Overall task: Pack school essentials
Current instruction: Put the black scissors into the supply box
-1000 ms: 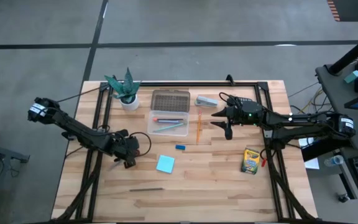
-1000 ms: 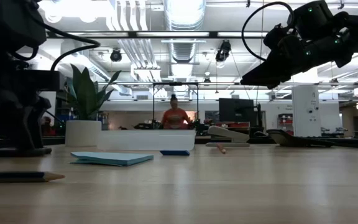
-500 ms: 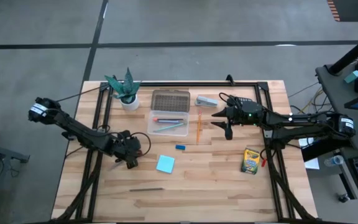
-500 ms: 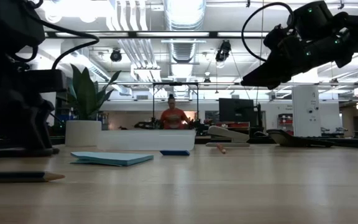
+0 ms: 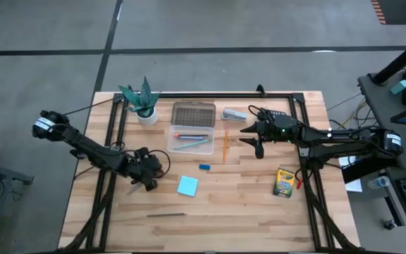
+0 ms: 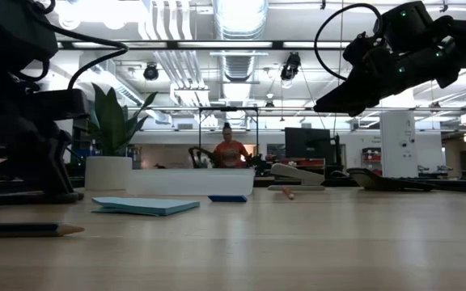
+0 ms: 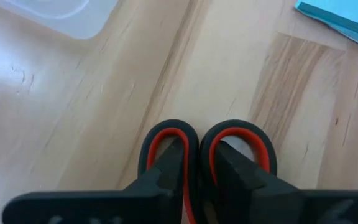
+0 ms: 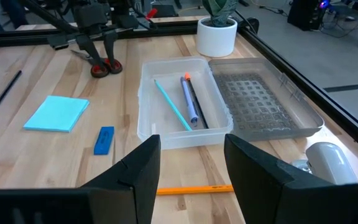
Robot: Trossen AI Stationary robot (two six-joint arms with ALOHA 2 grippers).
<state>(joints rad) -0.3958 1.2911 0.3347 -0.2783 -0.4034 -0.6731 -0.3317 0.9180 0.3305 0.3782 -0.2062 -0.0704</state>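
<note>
The red-handled scissors (image 7: pixel 205 138) lie flat on the table's left part, handles toward the light-blue notepad (image 5: pixel 187 185). My left gripper (image 7: pixel 197 158) is down on them, shut; the right wrist view shows it far off (image 8: pixel 102 57). My right gripper (image 8: pixel 191 174) hangs open above the table right of the clear box (image 5: pixel 191 139), which holds teal, blue and orange-tipped pens. An orange pencil (image 5: pixel 225 141), a blue eraser (image 5: pixel 204 167), a crayon box (image 5: pixel 283 182) and a grey pencil (image 5: pixel 165 215) lie loose on the wood. My left gripper has one finger (image 7: pixel 166 168) inside each handle loop of the scissors and pinches the loops' two inner sides (image 7: pixel 199 140) between them. The fingers come from above, slanting down. The scissors stay flat on the table, blades (image 5: pixel 134 189) pointing toward the near left.
The box's grey lid (image 5: pixel 193 113) lies open behind it, with a grey stapler (image 5: pixel 235 113) to its right and a potted plant (image 5: pixel 143 102) at the far left. A person shows far beyond the table in the low view (image 6: pixel 230 152).
My left gripper has edged a little toward the table's right while staying low at the scissors.
</note>
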